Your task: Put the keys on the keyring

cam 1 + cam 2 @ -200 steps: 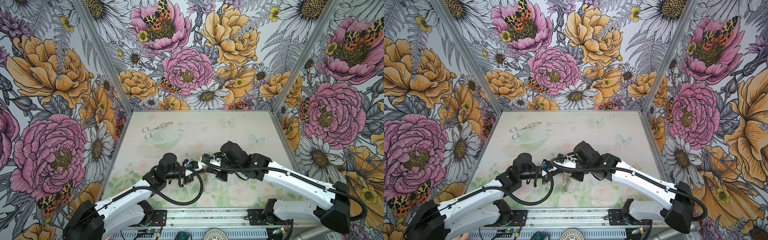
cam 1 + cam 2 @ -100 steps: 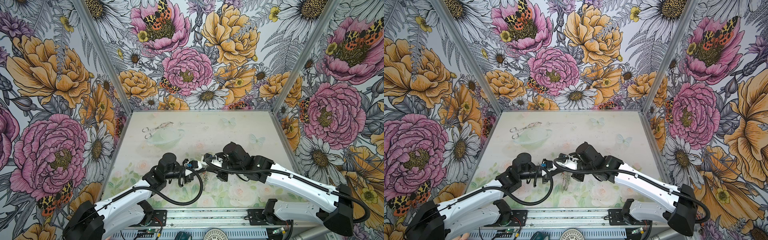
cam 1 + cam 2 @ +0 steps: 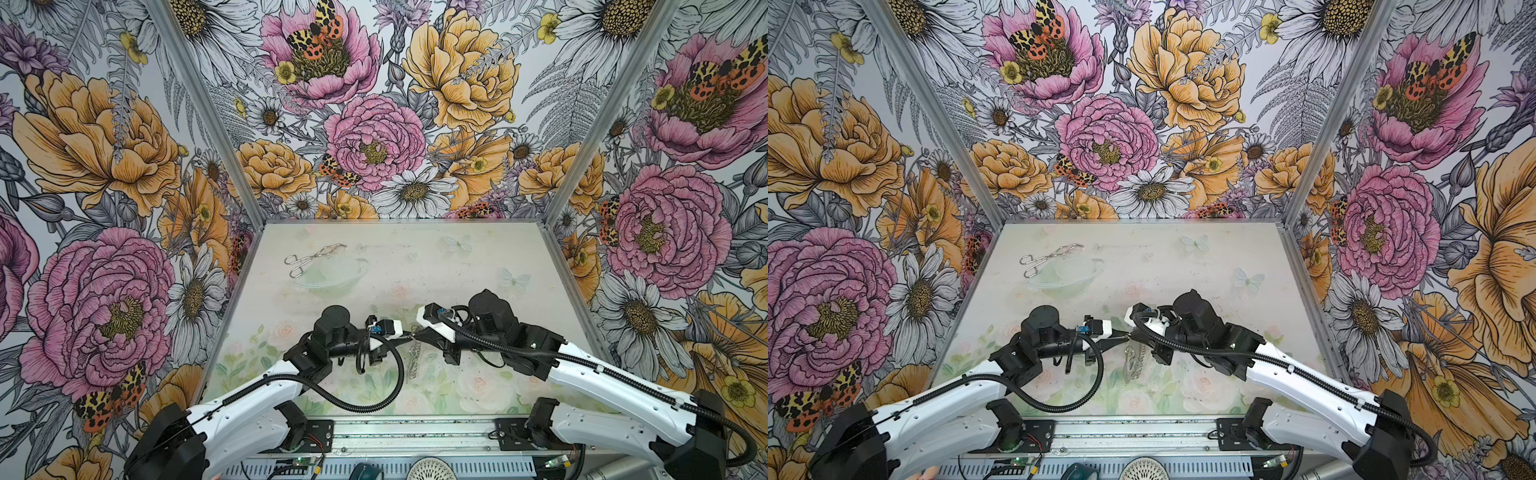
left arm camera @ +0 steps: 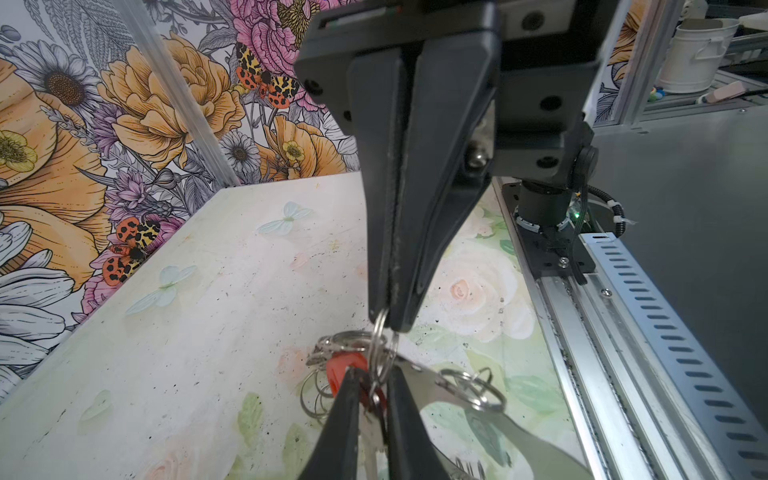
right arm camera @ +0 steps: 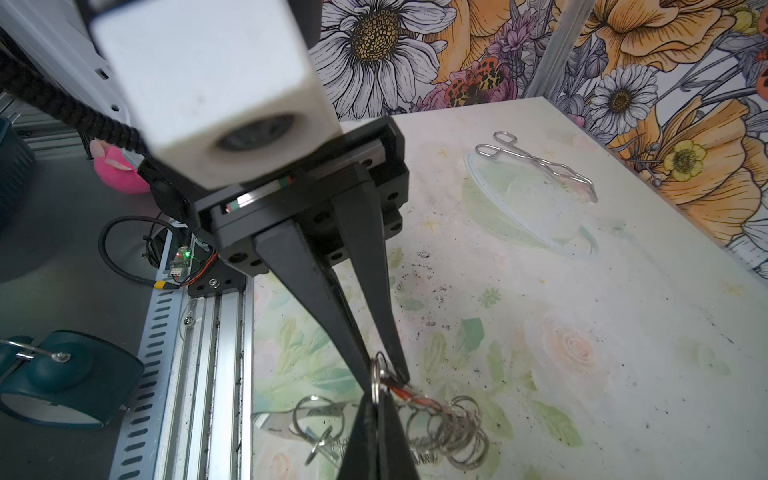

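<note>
Honestly, right gripper (image 4: 390, 320) pinches a small silver ring (image 4: 380, 332); left gripper (image 4: 373, 370) barely parted around the keys (image 4: 340, 370), grip unclear; any looser, they drop before reaching the keyring (image 4: 519, 432).

Silvery keys (image 4: 337, 370) with a red tag; greyish (possibly silver) keyring (image 4: 519, 434); pale green table (image 4: 208, 332) printed with pink roses.

Tongs (image 3: 314, 258) at table's (image 3: 478, 282) 11 o'clock, partly on printed green dish (image 3: 332, 277). Keyring (image 3: 412, 359) & keys (image 4: 337, 371) toward 6 o'clock, btwn left gripper (image 3: 409, 337) & right gripper (image 3: 418, 332).
</note>
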